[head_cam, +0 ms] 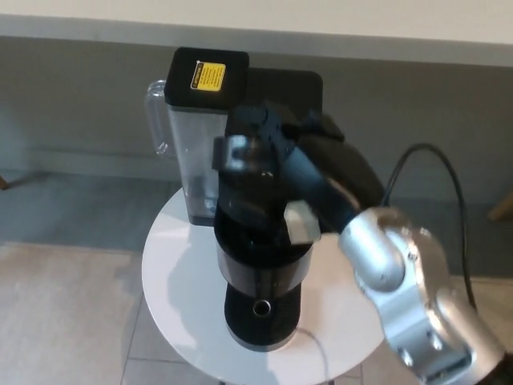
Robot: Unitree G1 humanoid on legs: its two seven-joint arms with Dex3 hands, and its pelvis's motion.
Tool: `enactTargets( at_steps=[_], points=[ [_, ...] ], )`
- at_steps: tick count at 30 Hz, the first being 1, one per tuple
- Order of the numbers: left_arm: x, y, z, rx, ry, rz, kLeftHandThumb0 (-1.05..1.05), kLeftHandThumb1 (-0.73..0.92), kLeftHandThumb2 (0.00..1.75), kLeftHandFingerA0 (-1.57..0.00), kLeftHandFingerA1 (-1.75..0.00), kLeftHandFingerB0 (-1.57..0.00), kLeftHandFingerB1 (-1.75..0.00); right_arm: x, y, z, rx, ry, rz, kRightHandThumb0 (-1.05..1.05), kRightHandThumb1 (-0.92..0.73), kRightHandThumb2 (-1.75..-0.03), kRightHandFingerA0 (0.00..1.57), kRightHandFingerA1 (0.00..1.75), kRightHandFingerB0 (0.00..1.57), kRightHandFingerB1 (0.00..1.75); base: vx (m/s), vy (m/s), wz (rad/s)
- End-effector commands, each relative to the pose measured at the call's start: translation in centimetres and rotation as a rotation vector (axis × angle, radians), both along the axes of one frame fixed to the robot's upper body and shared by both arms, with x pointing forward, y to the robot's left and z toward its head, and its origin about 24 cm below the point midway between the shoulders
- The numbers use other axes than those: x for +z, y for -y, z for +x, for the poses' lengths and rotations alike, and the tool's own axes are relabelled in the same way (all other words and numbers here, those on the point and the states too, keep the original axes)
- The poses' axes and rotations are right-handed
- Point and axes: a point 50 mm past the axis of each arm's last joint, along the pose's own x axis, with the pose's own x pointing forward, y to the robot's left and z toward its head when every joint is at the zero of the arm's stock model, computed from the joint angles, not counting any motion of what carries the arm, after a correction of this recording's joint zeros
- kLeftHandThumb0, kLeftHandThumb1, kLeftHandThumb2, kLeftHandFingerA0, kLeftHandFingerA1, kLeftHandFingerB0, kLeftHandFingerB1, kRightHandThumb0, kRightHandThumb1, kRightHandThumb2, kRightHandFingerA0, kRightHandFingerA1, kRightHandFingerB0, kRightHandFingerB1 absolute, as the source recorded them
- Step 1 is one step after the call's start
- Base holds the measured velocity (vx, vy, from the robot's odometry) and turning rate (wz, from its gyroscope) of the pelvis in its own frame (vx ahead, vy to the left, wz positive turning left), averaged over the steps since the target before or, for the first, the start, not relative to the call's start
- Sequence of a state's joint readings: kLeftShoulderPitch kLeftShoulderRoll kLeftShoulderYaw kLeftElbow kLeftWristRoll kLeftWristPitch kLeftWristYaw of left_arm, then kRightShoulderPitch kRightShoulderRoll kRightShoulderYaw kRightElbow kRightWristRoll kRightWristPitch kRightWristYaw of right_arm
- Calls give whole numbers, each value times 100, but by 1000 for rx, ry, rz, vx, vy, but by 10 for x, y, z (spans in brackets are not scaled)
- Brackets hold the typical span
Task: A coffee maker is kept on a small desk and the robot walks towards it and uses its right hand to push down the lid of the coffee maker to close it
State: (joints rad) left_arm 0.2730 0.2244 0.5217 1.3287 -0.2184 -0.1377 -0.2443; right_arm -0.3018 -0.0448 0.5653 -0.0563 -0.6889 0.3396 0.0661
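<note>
A black coffee maker stands on a small round white table. At its back left is a clear water tank, whose black cap carries a yellow label. My right hand lies on top of the lid, open and holding nothing. The lid is pressed low over the brew chamber, and the hand is motion-blurred. My silver forearm comes in from the lower right. The spout shows at the front. My left hand is out of view.
A grey wall runs close behind the table. A black cable loops off my right arm. Beige tiled floor lies to the left of the table.
</note>
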Motion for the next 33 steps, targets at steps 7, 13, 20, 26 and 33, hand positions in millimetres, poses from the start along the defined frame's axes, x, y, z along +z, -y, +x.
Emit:
enactTargets(
  at_steps=[7, 13, 20, 26, 33],
  points=[
    [3, -7, 9, -28, 33, 46, -91, 83, 65, -2, -57, 0, -11, -110, 16, -56, 38, -45, -236, -80, -92, -68, 42, 61, 36, 46, -1, 1, 1],
    [4, -7, 12, -43, 47, 45, -98, 68, 111, -2, -50, 0, -23, -131, 27, -67, 68, -19, -330, -84, -92, -73, 36, 58, 28, 44, 0, 0, 0],
    [3, -7, 13, -40, 51, 42, -102, 69, 110, -2, -53, 0, -21, -132, 40, -57, 74, 20, -410, -83, -78, -115, 24, 59, 14, 50, 0, 0, 0],
    [2, -5, 13, -42, 40, 33, -91, 78, 76, -3, -53, 0, -3, -107, 34, -54, 123, 51, -341, -88, -92, -78, 17, 53, 12, 38, 0, 0, 0],
    [2, -2, 1, -25, 27, 36, -94, 66, 111, -2, -51, 0, -26, 11, 23, -106, 187, 41, 150, -87, -92, -77, 13, 55, 21, 42, 0, 0, 0]
  ],
)
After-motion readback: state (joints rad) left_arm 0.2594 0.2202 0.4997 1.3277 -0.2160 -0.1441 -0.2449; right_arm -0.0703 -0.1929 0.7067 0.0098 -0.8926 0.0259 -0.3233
